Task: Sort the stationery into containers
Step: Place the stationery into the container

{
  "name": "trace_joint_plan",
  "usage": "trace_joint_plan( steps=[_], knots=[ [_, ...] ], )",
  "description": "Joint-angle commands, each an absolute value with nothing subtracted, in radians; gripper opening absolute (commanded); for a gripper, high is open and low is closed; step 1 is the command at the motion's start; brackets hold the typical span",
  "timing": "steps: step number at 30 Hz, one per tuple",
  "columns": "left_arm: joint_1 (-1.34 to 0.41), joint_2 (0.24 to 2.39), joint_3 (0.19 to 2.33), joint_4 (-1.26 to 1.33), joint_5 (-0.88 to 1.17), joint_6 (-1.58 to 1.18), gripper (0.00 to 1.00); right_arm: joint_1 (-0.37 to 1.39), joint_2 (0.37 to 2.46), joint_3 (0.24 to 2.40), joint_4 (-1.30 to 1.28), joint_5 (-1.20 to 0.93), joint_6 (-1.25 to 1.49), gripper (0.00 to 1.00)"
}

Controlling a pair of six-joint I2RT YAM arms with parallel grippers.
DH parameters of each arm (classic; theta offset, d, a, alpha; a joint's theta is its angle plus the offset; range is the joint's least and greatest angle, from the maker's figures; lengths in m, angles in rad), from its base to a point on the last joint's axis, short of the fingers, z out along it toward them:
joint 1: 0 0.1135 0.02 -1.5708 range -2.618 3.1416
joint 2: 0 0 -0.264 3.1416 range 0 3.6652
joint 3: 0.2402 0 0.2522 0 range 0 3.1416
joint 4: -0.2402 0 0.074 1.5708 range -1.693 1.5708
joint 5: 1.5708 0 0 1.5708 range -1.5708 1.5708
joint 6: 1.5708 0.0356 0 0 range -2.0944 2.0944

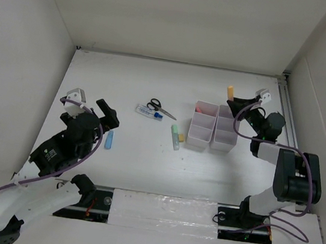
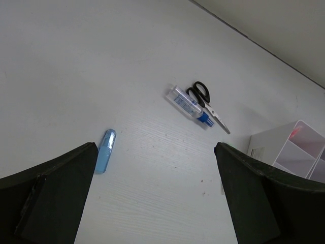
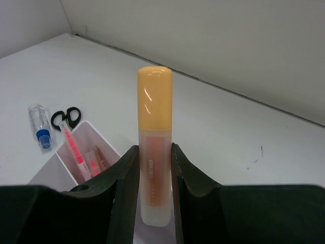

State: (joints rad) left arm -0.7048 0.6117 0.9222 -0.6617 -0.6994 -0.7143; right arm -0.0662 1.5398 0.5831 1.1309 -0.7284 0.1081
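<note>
Two arms split the sorting: the right end effector clamps the highlighter upright at the organiser's far-right corner, likely to drop it in. The left end effector, spread wide, hovers by the marker on the bench's left side.

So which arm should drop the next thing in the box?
Right. The right gripper holds the orange-capped highlighter by the white plastic organiser; the left gripper is open, empty, farther off.
</note>
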Motion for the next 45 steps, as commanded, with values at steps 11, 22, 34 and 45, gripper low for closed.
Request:
trace_joint_plan(
  steps=[11,22,34,45],
  knots=[
    [-0.701,0.588,0.91,-0.62,-0.698,-0.701,1.0,-0.054,1.554,0.641,1.06,-0.698,0.092,0.0],
    [-0.701,0.588,0.91,-0.62,-0.689,-0.692,1.0,-0.044,1.525,0.632,1.02,-0.663,0.074,0.04],
    [-0.701,0.578,0.9,-0.62,-0.68,-0.692,1.0,-0.035,1.483,0.601,1.02,-0.667,0.074,0.2],
    [-0.701,0.569,0.9,-0.62,-0.68,-0.692,1.0,-0.035,1.502,0.611,1.0,-0.658,0.074,0.2]
  ],
)
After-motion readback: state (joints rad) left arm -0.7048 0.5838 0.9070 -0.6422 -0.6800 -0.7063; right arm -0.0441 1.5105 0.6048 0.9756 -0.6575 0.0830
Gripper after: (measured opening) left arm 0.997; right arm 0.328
